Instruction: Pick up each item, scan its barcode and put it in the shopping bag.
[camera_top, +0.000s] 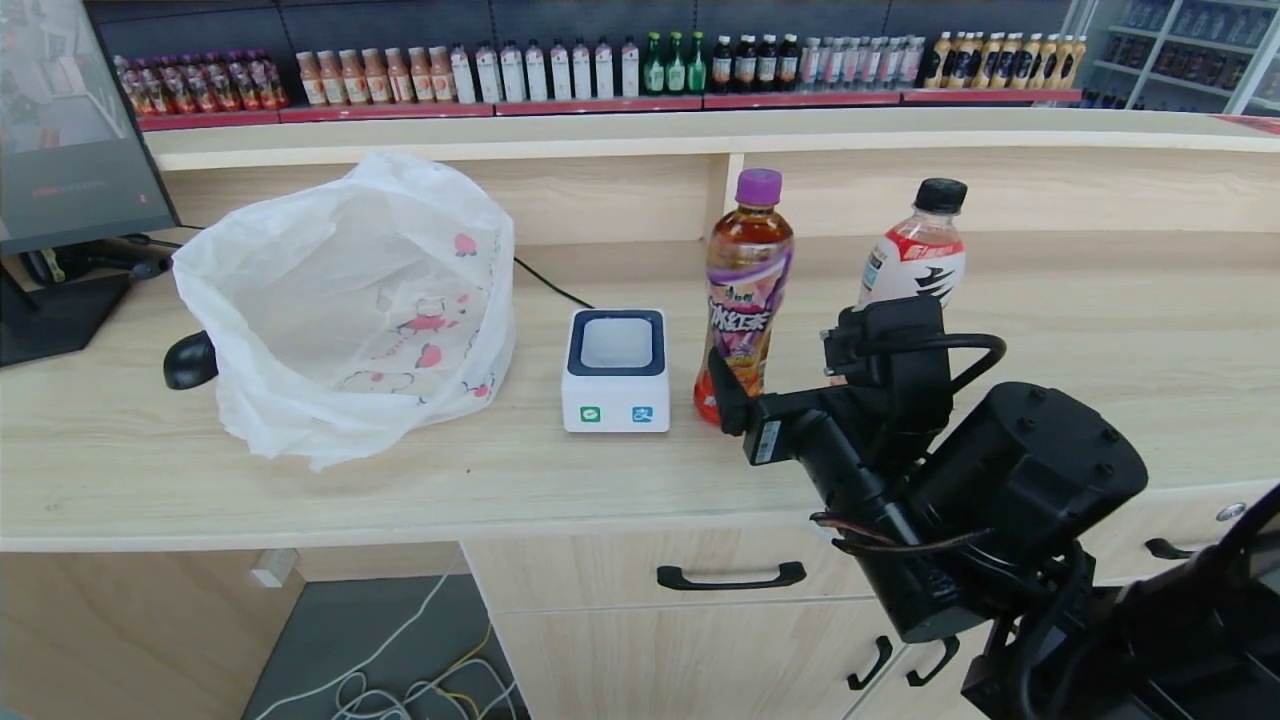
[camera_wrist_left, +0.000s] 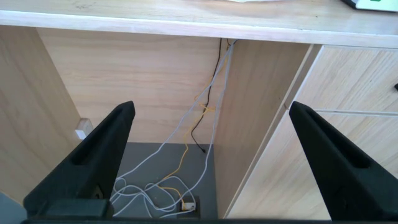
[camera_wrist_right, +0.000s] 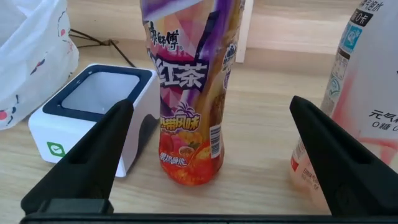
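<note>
The tea bottle (camera_top: 745, 290) stands on the counter (camera_top: 1100, 350), scanner (camera_top: 615, 370) at its 9 o'clock, bag (camera_top: 350, 300) beyond, white bottle (camera_top: 915, 260) at 3. The right gripper (camera_wrist_right: 211, 104), at its 5 o'clock, gapes wide, empty. The left gripper (camera_wrist_left: 212, 106) gapes likewise, above counter height.

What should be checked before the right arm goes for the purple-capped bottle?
1. Right jaws open wide: ok.
2. Purple-capped bottle upright and centred ahead of the open jaws: ok.
3. Its barcode findable: ok, low on the label, facing the right wrist.
4. Scanner window uncovered: ok.
5. Shopping bag mouth open: ok.
6. Room for a jaw beside the black-capped bottle: cannot tell.
</note>
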